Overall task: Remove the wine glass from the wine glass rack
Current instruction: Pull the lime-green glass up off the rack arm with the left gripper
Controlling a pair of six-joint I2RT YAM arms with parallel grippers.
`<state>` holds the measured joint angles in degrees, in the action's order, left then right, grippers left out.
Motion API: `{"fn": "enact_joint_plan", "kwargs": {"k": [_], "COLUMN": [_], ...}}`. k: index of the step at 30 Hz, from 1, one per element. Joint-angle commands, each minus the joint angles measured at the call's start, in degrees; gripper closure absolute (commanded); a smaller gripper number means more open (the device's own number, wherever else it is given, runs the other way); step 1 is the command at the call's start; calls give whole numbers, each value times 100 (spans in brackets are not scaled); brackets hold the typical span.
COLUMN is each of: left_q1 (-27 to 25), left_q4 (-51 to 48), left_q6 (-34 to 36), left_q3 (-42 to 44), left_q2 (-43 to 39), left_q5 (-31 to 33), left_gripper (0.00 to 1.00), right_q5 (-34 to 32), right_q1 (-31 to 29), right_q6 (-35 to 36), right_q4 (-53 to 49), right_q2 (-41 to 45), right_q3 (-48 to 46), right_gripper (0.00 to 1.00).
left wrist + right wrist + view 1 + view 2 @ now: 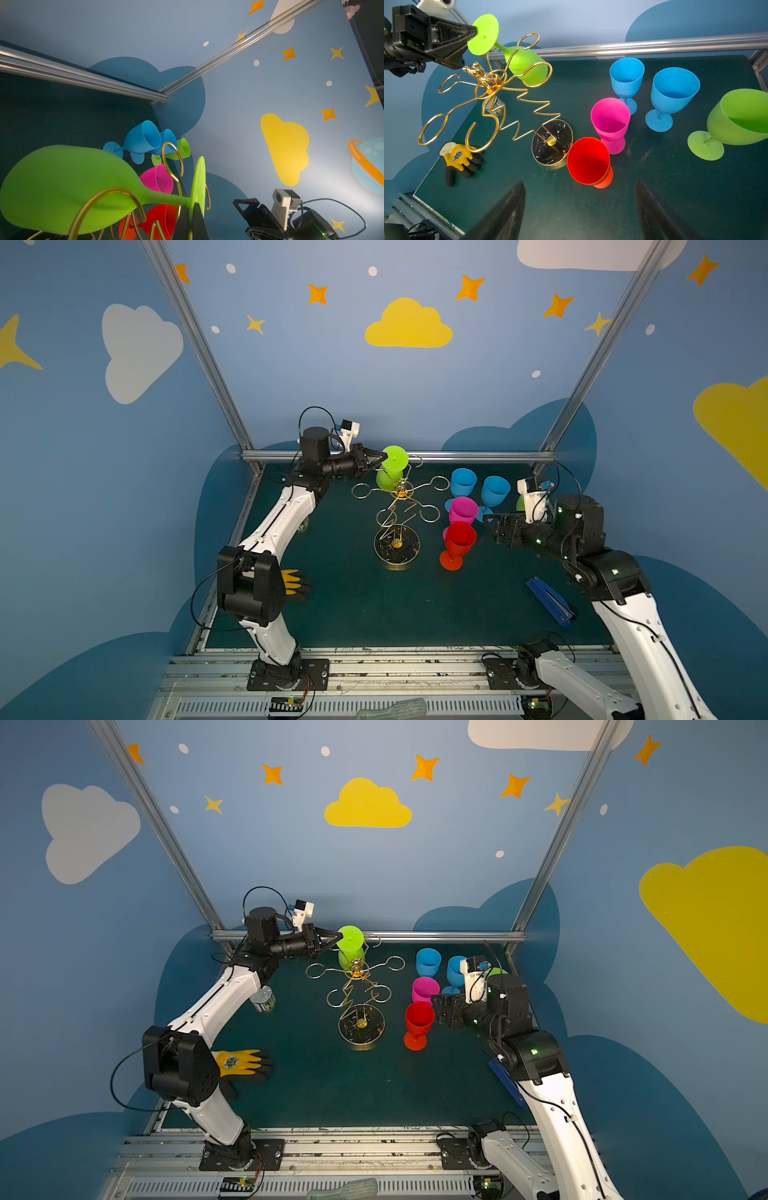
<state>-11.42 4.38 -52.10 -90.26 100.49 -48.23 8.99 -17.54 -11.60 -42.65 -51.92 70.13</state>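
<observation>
Loops of wine glass rack point(550, 143) hem hung green wine glass point(527, 64); left gripper point(474, 31) clamps its foot; right gripper point(492, 526) gapes beside red glass point(588, 161).

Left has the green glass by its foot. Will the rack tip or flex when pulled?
Probably tippy: the rack is thin wire on one pole over a small round base. Its wire looks springy, so it may flex before releasing the green glass. The left gripper pinches only the foot's edge; that grip might slip.
</observation>
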Motion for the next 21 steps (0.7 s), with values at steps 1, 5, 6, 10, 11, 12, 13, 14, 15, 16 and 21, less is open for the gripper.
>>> {"fn": "enact_joint_plan", "kwargs": {"k": [1,5,6,10,11,12,13,14,15,16,21], "left_q1": [30,171,209,488,570,644,735,832,915,1023,1388], "left_q4": [98,225,299,732,882,1054,1306,1577,1793,2019,2736], "left_q6": [-8,-274,-339,-794,-953,-1134,-1356,-1590,-1795,-2000,-2746], "left_q3": [-356,-660,-708,-781,-775,-732,-651,-533,-405,-269,166], "left_q2": [152,310,325,288,274,250,199,120,43,-62,-649], "left_q5": [117,216,214,291,275,236,181,140,117,91,-39], "left_gripper": [97,97,97,97,97,97,97,97,97,97,97], "right_q5": [-64,-98,-108,-111,-108,-108,-104,-92,-78,-49,473], "right_q1": [30,31,30,35,40,40,36,35,40,38,32], "right_q6": [41,100,111,208,265,315,369,423,460,505,595], "right_q4": [82,95,114,237,261,279,301,347,403,484,1171], "right_q2": [41,16,8,-27,-49,-69,-96,-115,-133,-143,-223], "right_q3": [-52,-15,12,65,93,138,193,255,294,334,361], "right_gripper": [18,18,18,18,18,18,18,18,18,18,18]}}
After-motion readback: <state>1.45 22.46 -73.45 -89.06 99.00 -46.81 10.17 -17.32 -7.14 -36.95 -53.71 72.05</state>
